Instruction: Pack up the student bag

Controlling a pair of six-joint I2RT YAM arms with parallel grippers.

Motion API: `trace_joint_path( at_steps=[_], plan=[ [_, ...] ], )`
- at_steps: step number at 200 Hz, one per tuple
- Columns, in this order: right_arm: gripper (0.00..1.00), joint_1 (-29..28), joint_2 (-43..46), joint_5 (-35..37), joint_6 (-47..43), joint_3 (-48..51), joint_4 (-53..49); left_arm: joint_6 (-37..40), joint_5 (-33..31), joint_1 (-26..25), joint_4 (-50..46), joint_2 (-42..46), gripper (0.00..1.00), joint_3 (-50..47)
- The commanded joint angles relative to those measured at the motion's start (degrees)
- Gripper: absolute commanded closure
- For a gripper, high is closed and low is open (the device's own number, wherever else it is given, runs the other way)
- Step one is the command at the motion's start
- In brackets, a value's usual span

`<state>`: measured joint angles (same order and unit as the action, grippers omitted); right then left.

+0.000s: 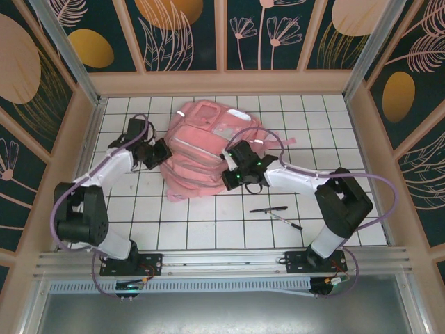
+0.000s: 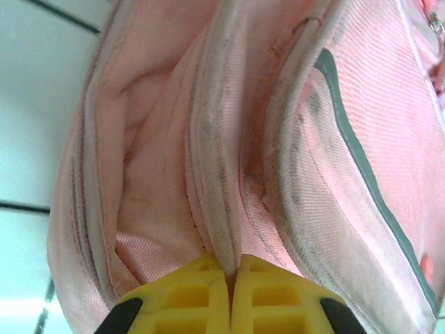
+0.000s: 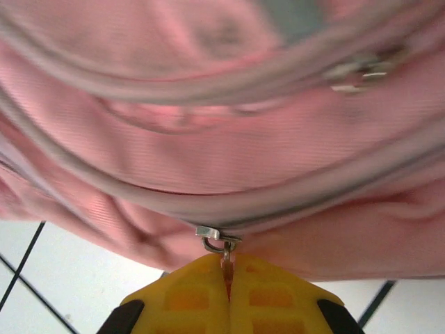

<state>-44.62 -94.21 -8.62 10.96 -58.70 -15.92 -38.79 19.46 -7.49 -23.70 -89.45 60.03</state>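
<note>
The pink student bag (image 1: 201,149) lies on the white gridded table, its clear front pocket facing up. At the bag's left side my left gripper (image 1: 161,154) is shut on a fold of the bag's piped edge (image 2: 226,243), pinched between the yellow fingers (image 2: 278,296). My right gripper (image 1: 229,174) sits at the bag's near right side, shut on the pull tab of a metal zipper slider (image 3: 217,236) on a grey zipper track (image 3: 292,209). A second slider (image 3: 358,73) shows higher on the bag (image 3: 229,149).
Two pens (image 1: 274,212) lie on the table (image 1: 208,223) in front of the bag, near the right arm. A raised wooden rim (image 1: 222,82) and patterned walls enclose the table on three sides.
</note>
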Motion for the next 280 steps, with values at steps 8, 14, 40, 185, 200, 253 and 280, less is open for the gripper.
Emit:
trace_joint_path(
  at_steps=[8, 14, 40, 185, 200, 253, 280],
  plan=[
    [1.0, 0.1, 1.5, 2.2, -1.8, -1.9, -8.9, 7.6, -6.8, 3.6, -3.8, -5.9, 1.0, 8.5],
    [1.0, -0.2, 1.5, 1.8, -2.4, -2.5, -8.2, 8.2, -7.1, 3.9, -4.5, -7.5, 1.0, 10.3],
    [1.0, -1.7, 0.4, 0.1, -3.2, -5.7, -5.7, 8.8, -5.5, 4.3, -7.2, -12.0, 0.7, 14.5],
    [1.0, -10.1, -7.2, -5.1, -4.4, -16.3, 0.9, -21.4, -5.6, -7.2, 9.7, 14.2, 0.58, -14.3],
    [1.0, -10.5, -7.3, -5.2, -3.8, -16.6, 1.5, -22.5, -6.6, -7.7, 11.8, 13.7, 0.6, -16.7],
    [1.0, -10.2, -5.2, -3.2, -4.9, -14.4, 0.1, -21.4, -8.4, -7.7, 12.8, 10.4, 1.0, -19.0],
    [1.0, -8.5, -4.5, 1.4, -7.5, -11.6, -4.2, -16.5, -10.6, -7.6, 8.1, 11.5, 1.0, -15.3]
  ],
)
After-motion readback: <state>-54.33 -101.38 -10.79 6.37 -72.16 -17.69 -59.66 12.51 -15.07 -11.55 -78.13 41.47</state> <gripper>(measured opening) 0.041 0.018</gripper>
